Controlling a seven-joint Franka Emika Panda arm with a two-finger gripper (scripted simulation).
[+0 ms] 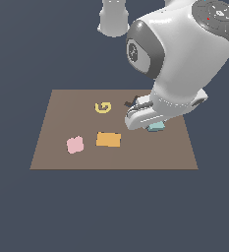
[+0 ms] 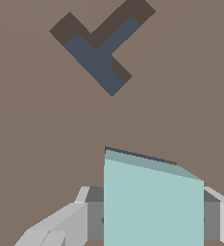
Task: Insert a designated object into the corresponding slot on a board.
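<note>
teal block (image 2: pixel 153 202) nr t-cutout (image 2: pixel 100 50)

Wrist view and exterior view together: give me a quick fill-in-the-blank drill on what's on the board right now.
1. The block between the gripper fingers is pale ____.
2. The dark cutout in the wrist view is shaped like the letter ____.
3. The piece beside the pink piece on the board is an orange ____.
4. The curled piece is coloured ____.

Missing words: teal; T; rectangle; yellow
</note>
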